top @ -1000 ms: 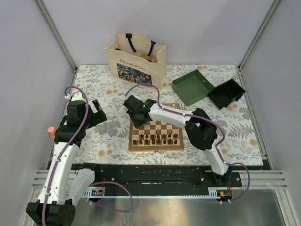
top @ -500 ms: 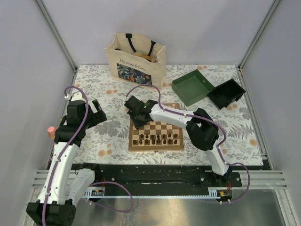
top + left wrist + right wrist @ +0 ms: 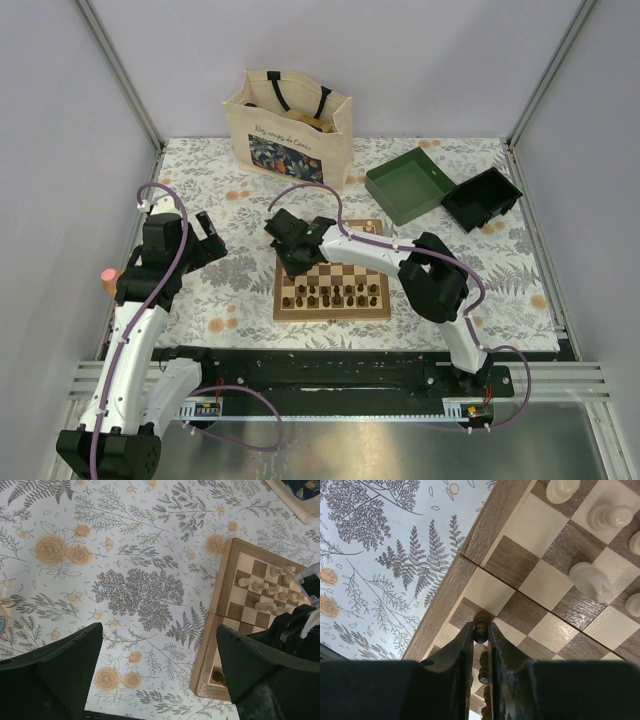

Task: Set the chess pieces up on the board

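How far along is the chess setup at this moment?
Done: dark pieces line the near rows of the board, and pale pieces stand on its far side. In hand: the right gripper is shut on a dark piece by the left border. The left gripper hangs open. Left: placing it; any other gaps are hidden.

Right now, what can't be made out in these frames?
- Right wrist: dark piece in the right tool; only its top shows, fingers hide its base, so type and touching the board unclear.
- Top view: the right tool's tips hidden under its own wrist; chess pieces too small to identify.
- Left wrist: board cut off by the right edge and covered by the right arm.
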